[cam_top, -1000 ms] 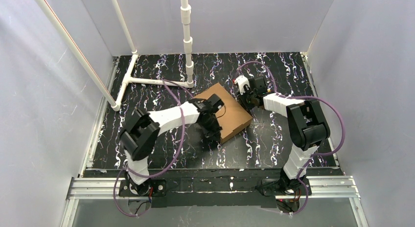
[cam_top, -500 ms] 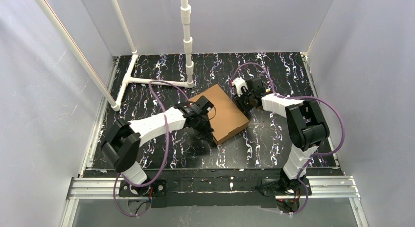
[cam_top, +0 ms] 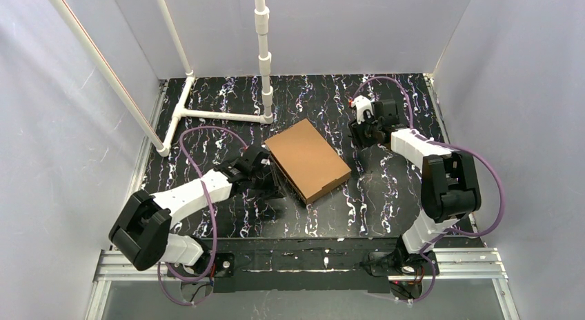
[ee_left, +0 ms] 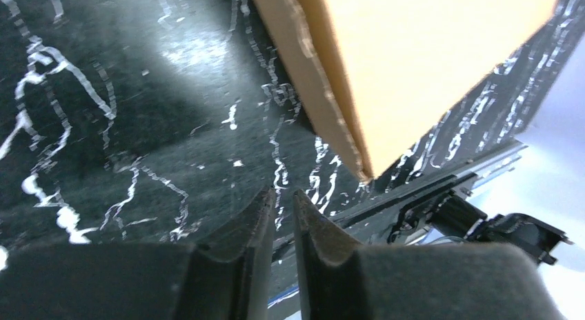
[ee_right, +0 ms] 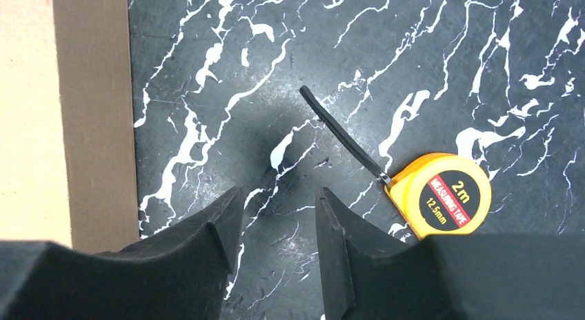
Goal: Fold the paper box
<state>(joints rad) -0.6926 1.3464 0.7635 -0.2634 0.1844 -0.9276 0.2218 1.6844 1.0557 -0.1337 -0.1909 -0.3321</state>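
Observation:
The paper box is a brown cardboard box lying closed on the black marbled table, and neither gripper touches it. My left gripper is low at the box's near-left side, a short way off it. In the left wrist view the left gripper holds nothing, its jaws almost touching, and the box lies beyond it. My right gripper is to the box's far right. In the right wrist view the right gripper is open and empty above bare table, with the box's edge at the left.
An orange tape measure with a black strap lies just right of the right gripper's fingers. A white pipe frame stands at the far left of the table. Grey walls close in the sides and back.
My left arm has drawn back off the box toward the near left. My right gripper has moved away from the box's corner toward the far right. The box has turned slightly.

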